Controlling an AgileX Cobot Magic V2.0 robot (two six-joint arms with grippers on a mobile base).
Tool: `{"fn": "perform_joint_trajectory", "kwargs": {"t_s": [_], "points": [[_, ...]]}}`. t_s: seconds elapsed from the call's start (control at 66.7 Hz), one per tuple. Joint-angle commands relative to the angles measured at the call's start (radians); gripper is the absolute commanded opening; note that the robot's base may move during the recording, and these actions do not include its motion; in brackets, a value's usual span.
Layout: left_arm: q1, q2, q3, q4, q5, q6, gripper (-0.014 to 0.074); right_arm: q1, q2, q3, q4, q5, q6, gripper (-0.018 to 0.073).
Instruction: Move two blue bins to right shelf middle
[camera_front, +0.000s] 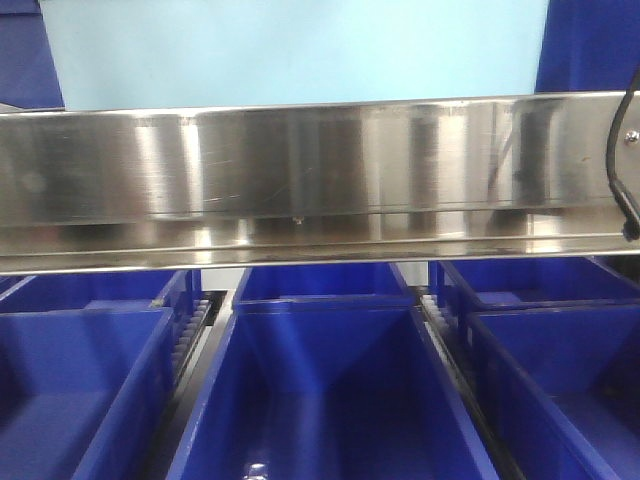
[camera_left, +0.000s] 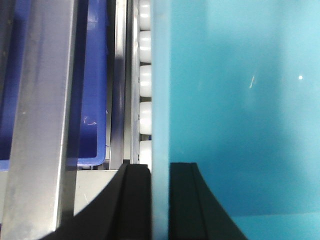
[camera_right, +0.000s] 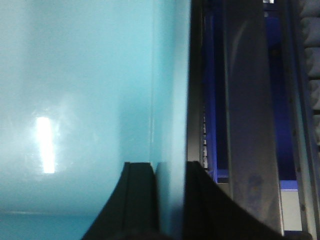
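One pale sky-blue bin (camera_front: 300, 50) fills the top of the front view, its wall rising just behind the steel shelf rail. In the left wrist view my left gripper (camera_left: 160, 172) is shut on the bin's left wall (camera_left: 161, 100), one black finger (camera_left: 135, 200) outside and the other inside the bin (camera_left: 240, 100). In the right wrist view my right gripper (camera_right: 169, 170) is shut on the bin's right wall (camera_right: 170, 100), with the bin's inside (camera_right: 75, 100) to its left. No other pale bin shows.
A scratched steel shelf rail (camera_front: 320, 180) crosses the front view. Below it stand dark blue bins (camera_front: 320, 400) (camera_front: 70, 390) (camera_front: 560, 370). White rollers (camera_left: 145, 80) and a dark blue bin (camera_left: 92, 100) lie left of the held wall. A steel upright (camera_right: 245, 125) stands right. A black cable (camera_front: 615, 150) hangs at right.
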Motion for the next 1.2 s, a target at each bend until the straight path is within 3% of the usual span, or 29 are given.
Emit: {"fn": "perform_joint_trajectory", "kwargs": {"t_s": [0.0,0.375,0.749,1.184], "points": [[-0.003,-0.019,-0.042,0.002,-0.027,-0.005,-0.0111,0.007,-0.031,0.000,-0.032,-0.015,0.015,-0.0167],[-0.051,-0.021,-0.135,0.036,-0.027,-0.005,-0.0111,0.011,-0.090,-0.001,-0.063,-0.015,0.038,-0.0167],[-0.047,-0.032,-0.140,0.046,-0.027,-0.005,-0.0111,0.011,-0.099,-0.109,-0.050,-0.015,0.038,-0.0167],[-0.043,-0.120,-0.140,0.034,-0.027,-0.005,-0.0111,0.020,-0.142,-0.116,0.005,-0.015,0.038,-0.0167]]}}
